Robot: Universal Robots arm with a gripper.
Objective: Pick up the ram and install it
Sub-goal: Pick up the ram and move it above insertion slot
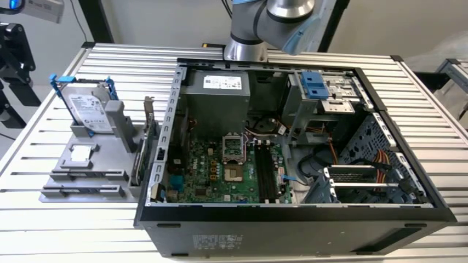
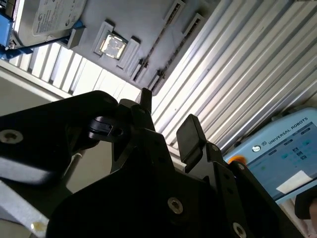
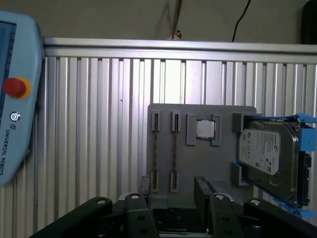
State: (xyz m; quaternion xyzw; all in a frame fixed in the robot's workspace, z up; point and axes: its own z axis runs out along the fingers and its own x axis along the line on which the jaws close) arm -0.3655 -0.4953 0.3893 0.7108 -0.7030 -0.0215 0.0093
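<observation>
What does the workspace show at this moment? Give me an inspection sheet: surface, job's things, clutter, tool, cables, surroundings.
Surface: ribbed metal table carrying an open computer case and a grey holder tray.
Job's things: ram, two thin strips on edge in the tray's slots; green motherboard exposed inside the case.
Clutter: hard drive in blue rails and a processor chip, both on the tray.
Tool: tool open, empty, facing the tray, touching nothing.
Cables: orange cables inside the case.
Surroundings: teach pendant with a red button; plain wall behind.
</observation>
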